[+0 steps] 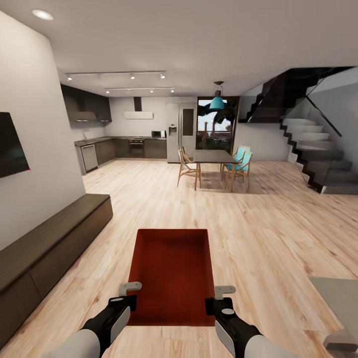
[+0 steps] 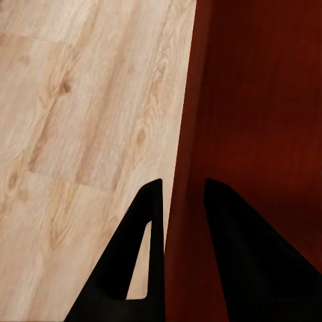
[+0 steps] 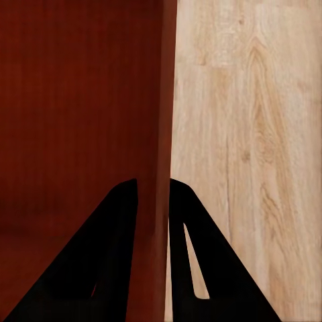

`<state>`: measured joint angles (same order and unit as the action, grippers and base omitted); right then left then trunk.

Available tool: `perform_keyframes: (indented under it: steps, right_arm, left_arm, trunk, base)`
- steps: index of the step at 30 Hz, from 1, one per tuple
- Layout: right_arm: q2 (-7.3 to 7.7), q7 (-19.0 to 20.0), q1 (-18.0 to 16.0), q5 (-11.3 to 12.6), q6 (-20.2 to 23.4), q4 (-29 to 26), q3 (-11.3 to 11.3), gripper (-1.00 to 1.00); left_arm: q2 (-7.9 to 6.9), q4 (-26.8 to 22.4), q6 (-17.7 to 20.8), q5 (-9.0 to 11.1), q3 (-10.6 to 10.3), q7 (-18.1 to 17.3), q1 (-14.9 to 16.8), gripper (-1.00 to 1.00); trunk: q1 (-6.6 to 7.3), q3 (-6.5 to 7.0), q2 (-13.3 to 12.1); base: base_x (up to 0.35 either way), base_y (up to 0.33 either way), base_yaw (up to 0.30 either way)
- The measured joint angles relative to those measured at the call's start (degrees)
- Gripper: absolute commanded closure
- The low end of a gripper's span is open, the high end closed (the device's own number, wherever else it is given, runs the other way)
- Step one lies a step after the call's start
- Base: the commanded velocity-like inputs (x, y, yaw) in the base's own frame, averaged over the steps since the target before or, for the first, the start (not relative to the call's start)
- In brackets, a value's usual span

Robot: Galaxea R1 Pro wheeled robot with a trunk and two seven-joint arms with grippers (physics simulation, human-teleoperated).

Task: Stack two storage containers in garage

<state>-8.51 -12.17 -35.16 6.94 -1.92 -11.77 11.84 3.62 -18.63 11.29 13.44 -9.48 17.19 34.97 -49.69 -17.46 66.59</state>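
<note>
The red-orange box (image 1: 171,276) is hanging open-topped and level above the light wood floor (image 1: 268,233), carried between both arms in front of the robot. The left pincer (image 1: 130,293) is gripping the box's left wall, one black finger (image 2: 137,261) lying outside over the planks and the other inside against the red interior, with the wall running between them. The right pincer (image 1: 217,297) is clamping the right wall in the same way, its fingers (image 3: 100,268) standing on either side of that thin wall, pressed close to it. Left of the box, a long dark low cabinet (image 1: 44,248) is running along the white wall under a dark screen (image 1: 11,145). Beyond the box, a dining table (image 1: 213,158) with wooden and teal chairs is standing before a dark kitchen (image 1: 114,144), and a dark staircase (image 1: 318,159) is climbing away to the box's far right.
</note>
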Motion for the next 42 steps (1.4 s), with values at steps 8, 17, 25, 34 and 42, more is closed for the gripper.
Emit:
perform_keyframes:
  steps: [8, 17, 25, 34, 42]
  right_arm:
    - [-0.02, 0.0, 0.0, -0.1, -0.1, 0.0, -0.1, 1.0]
    - [0.01, 0.0, 0.0, -0.1, -0.1, 0.0, 0.0, 1.0]
    - [0.01, 0.0, 0.0, -0.1, -0.1, 0.0, 0.0, 1.0]
    - [0.01, 0.0, 0.0, 0.0, -0.1, 0.0, 0.0, 1.0]
    - [0.0, 0.0, 0.0, 0.0, 0.0, 0.0, 0.0, 1.0]
  left_arm:
    - [-0.03, 0.0, -0.1, 0.1, -0.1, 0.0, 0.0, 1.0]
    - [0.0, 0.0, -0.1, 0.1, 0.0, 0.0, 0.0, 1.0]
    - [0.01, 0.0, -0.2, 0.1, 0.0, 0.0, 0.0, 1.0]
    - [0.0, 0.0, -0.1, 0.0, 0.0, 0.0, 0.0, 1.0]
    - [0.0, 0.0, 0.0, 0.0, 0.0, 0.0, 0.0, 1.0]
  trunk:
    - [0.0, 0.0, 0.0]
    - [0.0, 0.0, 0.0]
    - [0.0, 0.0, 0.0]
    - [0.0, 0.0, 0.0]
    - [0.0, 0.0, 0.0]
  base:
    - [0.32, 0.0, -0.04]
    - [0.32, 0.0, -0.254]
    - [0.32, 0.0, -0.285]
    - [0.321, 0.0, -0.273]
    - [0.321, 0.0, -0.042]
